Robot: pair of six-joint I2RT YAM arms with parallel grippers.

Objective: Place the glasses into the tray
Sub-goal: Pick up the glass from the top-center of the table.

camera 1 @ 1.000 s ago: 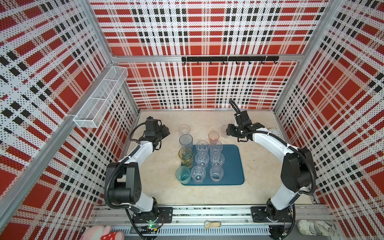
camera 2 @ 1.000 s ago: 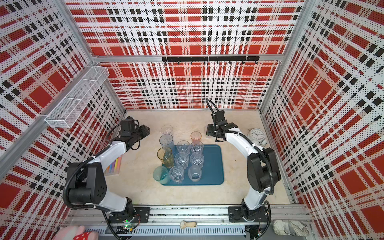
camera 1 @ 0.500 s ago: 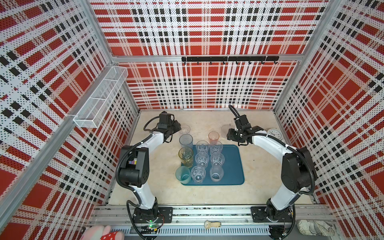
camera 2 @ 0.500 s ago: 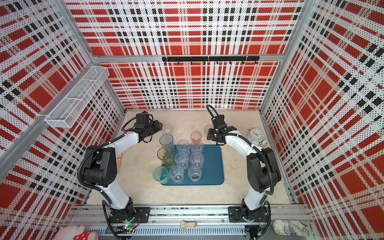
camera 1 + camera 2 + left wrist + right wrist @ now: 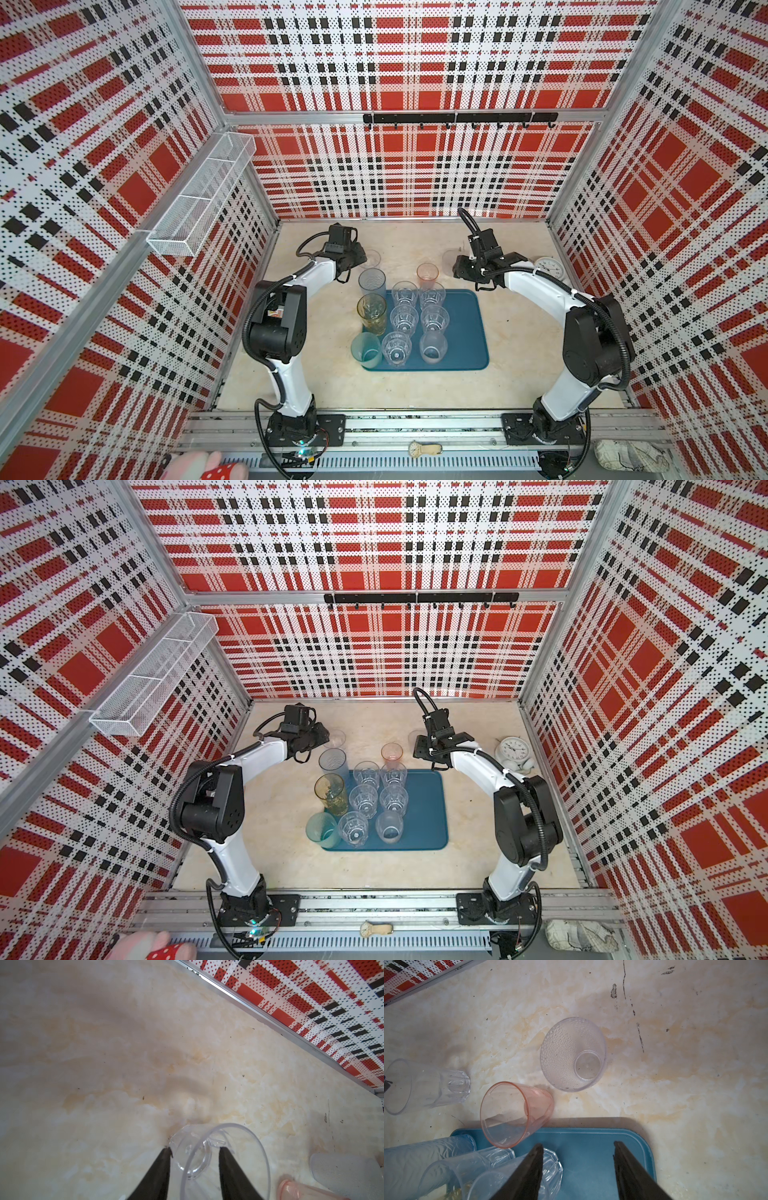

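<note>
- The plain clear glass [image 5: 192,1159] stands alone on the table [image 5: 124,1064] beyond the tray [image 5: 465,332], and our left gripper [image 5: 194,1148] has a finger on either side of its lower body. We cannot tell whether the fingers [image 5: 158,1178] press it or only flank it.
- Our right gripper [image 5: 578,1142] hangs released and empty near the tray's far right corner, close to the dimpled glass [image 5: 571,1053], which we judge its likeliest pick.
- We read the packing as deliberate: glasses sit tight in the tray's left half, leaving the right half bare for those not yet in.
- On the tray we count five clear faceted glasses [image 5: 404,319] and one cloudy glass [image 5: 433,347], in two rows of three.
- Along its left edge stand one grey-blue glass [image 5: 372,281], one amber glass [image 5: 372,311] and one teal glass [image 5: 365,351]. We cannot tell whether each base is wholly inside the rim.
- Off the tray: one pink glass [image 5: 517,1113] just beside the far rim, plus the plain and dimpled ones, three in all.
- That makes twelve glasses, one tray, one white clock [image 5: 548,268].
</note>
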